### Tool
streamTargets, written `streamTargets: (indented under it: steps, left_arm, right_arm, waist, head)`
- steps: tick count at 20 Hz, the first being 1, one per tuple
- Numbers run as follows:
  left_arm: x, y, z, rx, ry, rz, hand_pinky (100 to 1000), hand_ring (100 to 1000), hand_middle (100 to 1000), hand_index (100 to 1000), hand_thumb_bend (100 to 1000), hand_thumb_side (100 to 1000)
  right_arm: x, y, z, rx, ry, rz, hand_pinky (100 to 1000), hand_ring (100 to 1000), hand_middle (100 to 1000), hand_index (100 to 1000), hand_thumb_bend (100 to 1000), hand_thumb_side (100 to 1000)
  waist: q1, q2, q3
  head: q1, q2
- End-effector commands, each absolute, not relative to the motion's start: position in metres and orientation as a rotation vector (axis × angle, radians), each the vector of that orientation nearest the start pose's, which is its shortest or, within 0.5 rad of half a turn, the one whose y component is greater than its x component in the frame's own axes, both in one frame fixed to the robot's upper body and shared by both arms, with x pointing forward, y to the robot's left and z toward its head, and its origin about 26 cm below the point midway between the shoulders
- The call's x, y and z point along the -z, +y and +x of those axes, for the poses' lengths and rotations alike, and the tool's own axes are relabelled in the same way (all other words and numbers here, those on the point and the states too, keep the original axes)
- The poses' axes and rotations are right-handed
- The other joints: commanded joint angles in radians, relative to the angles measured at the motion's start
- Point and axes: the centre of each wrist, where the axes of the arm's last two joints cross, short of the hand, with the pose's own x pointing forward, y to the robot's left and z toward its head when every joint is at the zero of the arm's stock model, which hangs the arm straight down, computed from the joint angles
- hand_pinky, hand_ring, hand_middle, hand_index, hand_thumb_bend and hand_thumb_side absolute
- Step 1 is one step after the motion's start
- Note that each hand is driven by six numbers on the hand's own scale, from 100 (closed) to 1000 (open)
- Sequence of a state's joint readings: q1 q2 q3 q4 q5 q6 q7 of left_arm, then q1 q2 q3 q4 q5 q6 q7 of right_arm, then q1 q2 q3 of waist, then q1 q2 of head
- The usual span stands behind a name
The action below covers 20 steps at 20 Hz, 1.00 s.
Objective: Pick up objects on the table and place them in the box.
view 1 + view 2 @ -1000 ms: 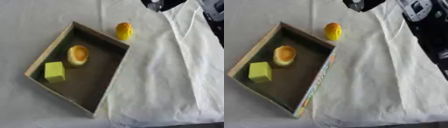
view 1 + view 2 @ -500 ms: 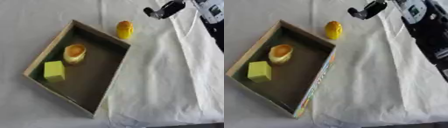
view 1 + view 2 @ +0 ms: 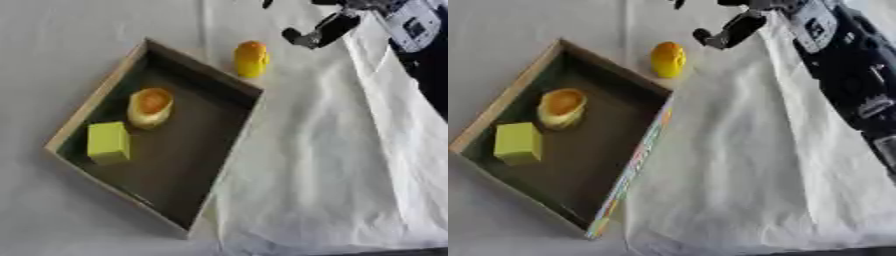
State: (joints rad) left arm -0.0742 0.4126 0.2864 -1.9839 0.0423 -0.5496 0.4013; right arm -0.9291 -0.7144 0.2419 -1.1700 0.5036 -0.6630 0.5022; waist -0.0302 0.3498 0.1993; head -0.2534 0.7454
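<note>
Our right robot hand (image 3: pixel 726 31) hangs at the far right, fingers bent, near the yellow egg (image 3: pixel 250 58) lying just beyond the box (image 3: pixel 226 83). Inside the box we see a cup (image 3: pixel 150 107) and block (image 3: pixel 108 142); white cloth (image 3: pixel 332 165) covers the worktop.

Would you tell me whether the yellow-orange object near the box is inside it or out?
Out: the yellow-orange object sits on the white cloth beyond the box wall.

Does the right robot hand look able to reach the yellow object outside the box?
Probably yes: the right robot hand hangs apart from the yellow object, with only bare cloth between them.
</note>
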Motion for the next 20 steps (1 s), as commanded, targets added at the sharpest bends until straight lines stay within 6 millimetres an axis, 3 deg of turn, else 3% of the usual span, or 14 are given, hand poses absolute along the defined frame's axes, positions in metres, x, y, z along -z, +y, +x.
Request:
streamTargets:
  steps: [1,20]
  left_arm:
    - [-0.181,0.363,0.262,0.178,3.411,-0.747,862,740,719,830,100,593]
    - [-0.183,0.362,0.263,0.188,3.410,-0.732,863,739,713,829,100,594]
  right_arm:
    - [-0.288,-0.327,0.444,2.583,2.187,0.888,985,983,824,1000,100,251]
    - [-0.269,-0.325,0.450,2.720,1.973,0.832,1000,992,854,1000,100,277]
  waist:
    - [0.002,-0.015,0.003]
    - [-0.003,-0.010,0.010]
  head:
    - [-0.004,-0.013]
    - [0.000,-0.013]
